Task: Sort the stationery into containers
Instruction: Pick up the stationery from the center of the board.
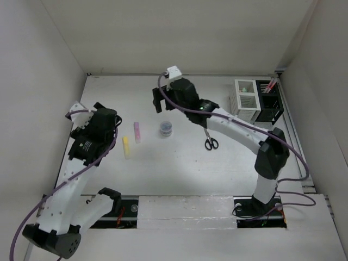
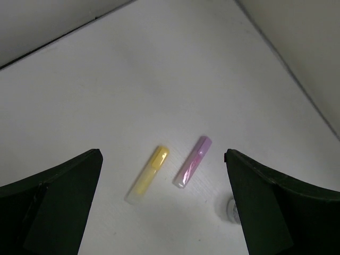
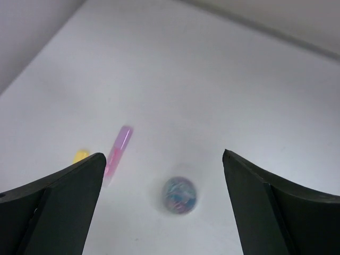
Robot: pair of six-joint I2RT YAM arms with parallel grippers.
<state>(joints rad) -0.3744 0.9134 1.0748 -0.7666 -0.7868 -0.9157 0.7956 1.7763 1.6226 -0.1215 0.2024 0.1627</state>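
White desk (image 1: 179, 163) below: my left hand (image 2: 162, 154), spread and empty, hangs over the yellow highlighter (image 2: 147, 175) and purple highlighter (image 2: 192, 162), while my right hand (image 3: 163, 154), also spread, hangs above the round jar (image 3: 180, 195).

Open table (image 1: 174, 168) rings yellow highlighter (image 1: 125, 147), purple highlighter (image 1: 137, 131) and jar (image 1: 166, 128); scissors (image 1: 211, 142) hug the right arm (image 1: 234, 128).

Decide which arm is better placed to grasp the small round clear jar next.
Right. The open right gripper frames the small round clear jar just ahead; the open left gripper frames the stubby yellow highlighter and purple highlighter instead.
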